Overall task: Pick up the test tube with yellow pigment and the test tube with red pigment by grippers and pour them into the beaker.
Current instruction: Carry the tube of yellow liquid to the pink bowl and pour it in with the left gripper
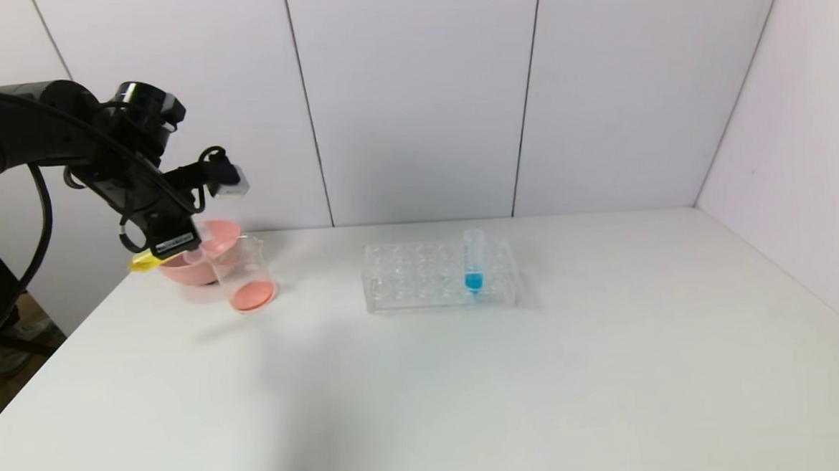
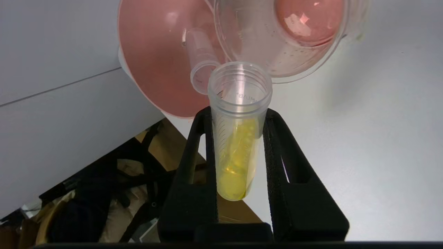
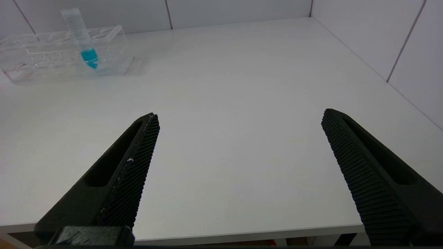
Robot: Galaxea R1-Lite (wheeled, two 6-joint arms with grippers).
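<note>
Fig. Left tool (image 2: 238, 114) shown clenched on the test tube with yellow pigment (image 2: 238, 138), held above the worktop (image 1: 470, 376) at its far left corner, just beside the beaker (image 1: 244, 273) and the pink bowl (image 1: 208, 236) behind it. The tube was gripped at mid-body, one finger on each side, w/ the open mouth projecting on one side of the fingers and the rounded tip on the other. Long axis ran roughly across the fingers; in the head view the yellow end pointed away from the beaker, toward the worktop's left edge, the mouth toward the beaker rim. Axis was judged near level or slightly tilted; exact angle could not be told. Yellow liquid was seen pooled in the tip half, none at the mouth.

Handling, as judged: tube light, stiff, smooth-walled, so prone to slip or rotate in the tool; a mid-body hold was considered best, clear of the mouth. Beaker judged light and easily knocked. Reddish liquid lay in the beaker bottom; a second clear tube (image 2: 200, 65) lay in the bowl.

Right tool (image 3: 238, 138) was parked low near the worktop's near edge, fingers wide apart, nothing held. A blue-liquid tube (image 1: 473, 258) stood upright in the rack (image 1: 407, 279), mid-worktop.
</note>
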